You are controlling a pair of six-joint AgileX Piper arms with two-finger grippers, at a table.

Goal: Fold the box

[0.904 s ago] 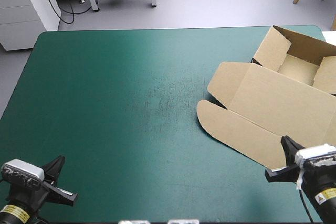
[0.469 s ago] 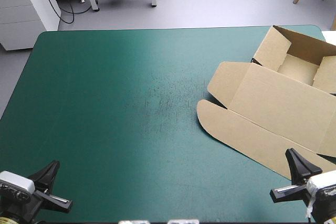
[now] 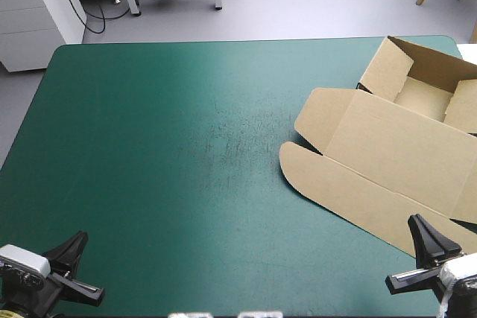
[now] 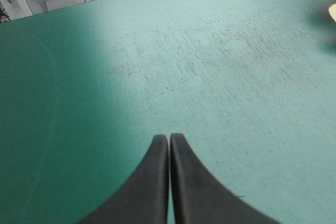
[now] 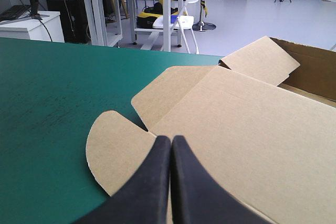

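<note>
The brown box (image 3: 395, 156) lies at the table's right side. Its tray (image 3: 431, 80) stands open near the far right corner, walls raised. The lid (image 5: 236, 129) lies flat toward the front, with a rounded flap (image 5: 113, 150) at its left end. My right gripper (image 3: 415, 221) is shut and holds nothing, at the front right with its tip at the lid's front edge; in the right wrist view this gripper (image 5: 171, 139) points over the lid. My left gripper (image 3: 79, 237) sits at the front left corner, shut and holding nothing, far from the box. In its wrist view, the left gripper (image 4: 169, 137) has only cover ahead.
The teal-green cover (image 3: 186, 147) stretches bare across the left and middle of the table. A pale sliver of the box (image 4: 331, 11) shows far off beside the left gripper. A white cabinet (image 3: 37, 13) stands beyond the far left corner.
Both grippers have drawn back toward the table's front edge. The right one has slid off the lid's front part to its edge. The box has not moved.
</note>
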